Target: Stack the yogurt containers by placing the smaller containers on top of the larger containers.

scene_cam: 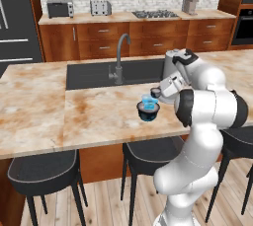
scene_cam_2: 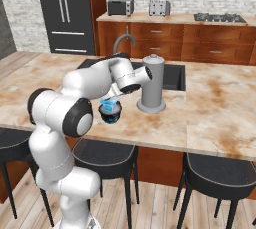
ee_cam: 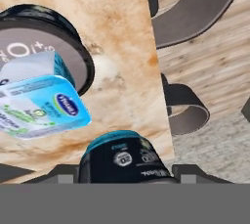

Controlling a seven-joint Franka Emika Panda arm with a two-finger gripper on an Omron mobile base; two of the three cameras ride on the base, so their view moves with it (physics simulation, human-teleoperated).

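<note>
The dark navy tub [scene_cam: 148,113] [scene_cam_2: 110,115] [ee_cam: 53,42] stands on the counter near its front edge. The light-blue cup [scene_cam: 148,102] [scene_cam_2: 108,105] [ee_cam: 41,103] rests on the tub's pale top and is upright. The tiny dark cup [scene_cam: 155,92] [ee_cam: 124,154] sits between my fingers. My gripper [scene_cam: 159,94] [ee_cam: 124,173] is shut on it, just right of the tub and slightly above its top. In the right base view my forearm hides the fingers.
A tall grey cylinder [scene_cam_2: 151,85] [scene_cam: 170,64] stands just behind my hand. The sink [scene_cam: 99,74] with its faucet [scene_cam: 119,57] lies further back. The counter's front edge [ee_cam: 158,96] is close to the tub, with dark stools [ee_cam: 205,12] below it.
</note>
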